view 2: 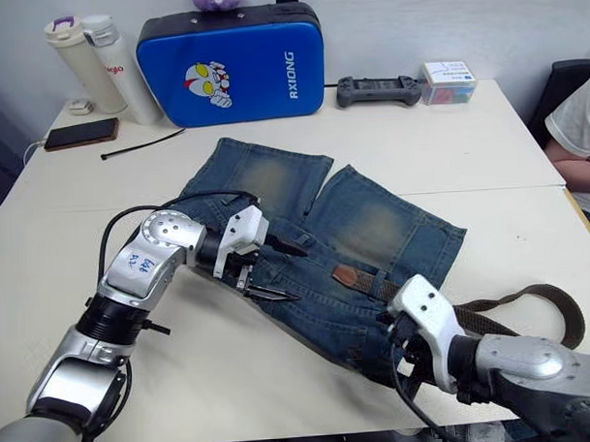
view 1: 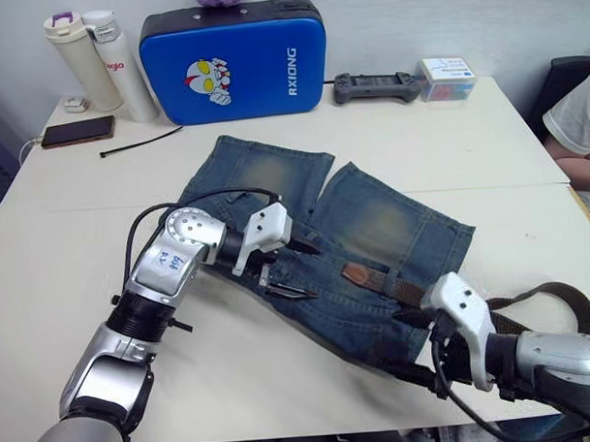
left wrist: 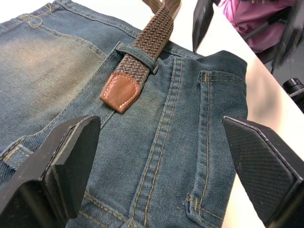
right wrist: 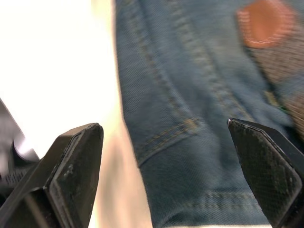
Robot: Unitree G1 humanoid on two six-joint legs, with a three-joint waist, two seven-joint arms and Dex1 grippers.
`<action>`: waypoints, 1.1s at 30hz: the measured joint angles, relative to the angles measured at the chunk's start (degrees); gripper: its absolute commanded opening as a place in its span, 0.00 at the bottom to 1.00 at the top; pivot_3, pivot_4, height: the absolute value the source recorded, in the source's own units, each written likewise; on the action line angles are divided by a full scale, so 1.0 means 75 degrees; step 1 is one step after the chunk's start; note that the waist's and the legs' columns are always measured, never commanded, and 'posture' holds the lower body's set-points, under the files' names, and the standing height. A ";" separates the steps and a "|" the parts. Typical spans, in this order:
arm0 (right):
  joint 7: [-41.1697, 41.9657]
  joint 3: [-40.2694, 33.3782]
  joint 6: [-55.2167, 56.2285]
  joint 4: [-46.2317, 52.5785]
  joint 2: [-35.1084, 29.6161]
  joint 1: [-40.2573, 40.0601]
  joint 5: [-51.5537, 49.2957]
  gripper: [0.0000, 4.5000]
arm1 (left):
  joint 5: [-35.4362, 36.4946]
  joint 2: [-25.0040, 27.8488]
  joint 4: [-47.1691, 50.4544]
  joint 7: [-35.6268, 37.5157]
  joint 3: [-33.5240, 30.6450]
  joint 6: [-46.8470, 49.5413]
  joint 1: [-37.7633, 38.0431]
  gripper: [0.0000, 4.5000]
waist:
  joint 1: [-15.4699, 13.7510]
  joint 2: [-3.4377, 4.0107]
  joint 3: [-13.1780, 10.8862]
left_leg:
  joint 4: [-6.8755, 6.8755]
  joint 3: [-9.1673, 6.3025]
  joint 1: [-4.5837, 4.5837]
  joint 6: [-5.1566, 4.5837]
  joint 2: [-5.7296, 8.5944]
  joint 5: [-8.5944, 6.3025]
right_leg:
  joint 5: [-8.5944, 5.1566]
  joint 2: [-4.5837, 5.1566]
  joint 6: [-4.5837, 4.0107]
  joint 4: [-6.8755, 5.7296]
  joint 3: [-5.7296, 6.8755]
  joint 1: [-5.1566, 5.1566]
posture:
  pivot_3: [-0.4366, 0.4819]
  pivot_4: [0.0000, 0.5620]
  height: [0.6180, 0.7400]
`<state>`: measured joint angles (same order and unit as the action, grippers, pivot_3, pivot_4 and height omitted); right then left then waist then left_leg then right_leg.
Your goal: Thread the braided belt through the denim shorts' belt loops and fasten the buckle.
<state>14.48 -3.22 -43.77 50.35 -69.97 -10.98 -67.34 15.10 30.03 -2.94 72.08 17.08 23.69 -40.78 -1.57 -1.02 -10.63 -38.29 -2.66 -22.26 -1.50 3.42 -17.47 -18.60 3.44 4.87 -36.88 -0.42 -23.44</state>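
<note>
- Now we look at the denim shorts [view 1: 354, 248], which lie flat on the desk [view 1: 73, 248] with the waistband toward us.
- We see the braided belt [left wrist: 142, 50] already through one belt loop [left wrist: 137, 53]. Its brown leather tip [left wrist: 119, 91] sticks out just past that loop.
- The belt runs along the waistband, so its long way goes from our right side toward our left side. The rest of it curls on the desk far to our right [view 1: 560, 304].
- We cannot see the buckle.
- Our left claw [view 1: 282, 270] is wide open and holds nothing. It hovers over the waistband, and the leather tip lies ahead of it, pointing its way.
- Our right claw [view 2: 396, 348] is wide open too, with nothing in it. It sits near the waistband edge, close to the loop and the belt.
- We think the left claw is better placed to take the tip and pull it along, since the tip points toward it.
</note>
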 measured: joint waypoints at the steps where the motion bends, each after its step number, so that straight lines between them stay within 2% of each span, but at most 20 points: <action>1: 0.0327 0.0427 0.0011 -0.0003 0.0000 0.0200 0.0576 0.99 | -0.0048 -0.0015 0.0004 -0.0022 0.0028 -0.0020 0.0000 1.00 | 0.0005 0.0000 0.0000 | -0.0002 0.0001 0.0000 0.0000 0.0001 0.0000 | 0.0000 0.0000 0.0001 -0.0003 -0.0002 -0.0001 | 0.48 0.27 1.00; 5: 0.1209 0.1686 0.0141 -0.0046 0.0045 0.0765 0.2315 0.63 | -0.0410 -0.0460 -0.0026 -0.0228 0.0413 -0.0357 -0.0001 1.00 | -0.0017 0.0000 0.0001 | -0.0007 0.0000 -0.0002 0.0002 0.0006 0.0000 | 0.0001 0.0003 0.0001 -0.0004 -0.0001 -0.0003 | 0.48 0.27 1.00; 7: 0.1585 0.2288 0.0308 -0.0106 0.0052 0.1017 0.3378 0.39 | -0.0665 -0.0995 -0.0214 -0.0415 0.0748 -0.0818 -0.0053 1.00 | -0.0028 -0.0001 0.0001 | -0.0011 0.0000 -0.0006 0.0002 0.0007 -0.0001 | 0.0001 0.0003 0.0002 -0.0003 -0.0001 -0.0005 | 0.48 0.27 1.00; 11: 0.1869 0.2552 0.0648 -0.0235 0.0179 0.0960 0.4474 0.01 | -0.1239 -0.1464 -0.1121 -0.0798 0.0891 -0.1747 -0.0555 1.00 | -0.0019 -0.0001 0.0001 | -0.0010 0.0002 -0.0004 0.0007 0.0006 0.0000 | 0.0001 0.0000 0.0002 -0.0010 0.0000 -0.0008 | 0.48 0.27 1.00; 14: 0.2098 0.2362 0.0902 -0.0337 0.0268 0.0645 0.4736 0.01 | -0.1613 -0.1832 -0.1799 -0.1054 0.0922 -0.2656 -0.0875 1.00 | -0.0020 -0.0004 0.0003 | -0.0010 0.0004 -0.0002 0.0006 0.0007 -0.0001 | 0.0002 0.0000 0.0003 -0.0007 -0.0001 -0.0004 | 0.48 0.27 1.00; 22: 0.2744 0.0523 0.1176 -0.0575 0.0273 -0.0897 0.4905 0.01 | -0.2625 -0.2674 -0.4359 -0.1391 0.1313 -0.5093 -0.1801 1.00 | -0.0230 -0.0005 0.0003 | -0.0060 0.0009 -0.0014 -0.0015 0.0014 -0.0016 | 0.0009 0.0002 0.0018 -0.0007 -0.0001 0.0004 | 0.48 0.27 1.00; 27: 0.3045 -0.0096 0.1205 -0.0699 0.0462 -0.1336 0.5100 0.01 | -0.2719 -0.2847 -0.4893 -0.1366 0.1311 -0.5532 -0.1897 1.00 | -0.0223 -0.0006 0.0003 | -0.0064 0.0008 -0.0016 -0.0016 0.0012 -0.0019 | 0.0010 0.0001 0.0018 -0.0011 -0.0001 0.0002 | 0.48 0.27 1.00; 33: 0.3144 -0.0143 0.1083 -0.0723 0.0831 -0.1277 0.5235 0.01 | -0.2721 -0.3069 -0.5175 -0.1382 0.1205 -0.5708 -0.1897 1.00 | -0.0205 -0.0006 0.0003 | -0.0081 0.0008 -0.0016 -0.0016 0.0012 -0.0022 | 0.0011 0.0000 0.0020 -0.0020 -0.0002 0.0004 | 0.48 0.27 1.00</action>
<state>38.06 -4.30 -35.65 44.93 -63.74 -20.55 -28.07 -5.30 7.01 -41.75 61.72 26.12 -19.12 -55.01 -3.11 -1.06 -10.61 -38.90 -2.60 -22.38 -1.62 3.51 -17.64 -18.52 3.45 5.02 -37.03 -0.44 -23.41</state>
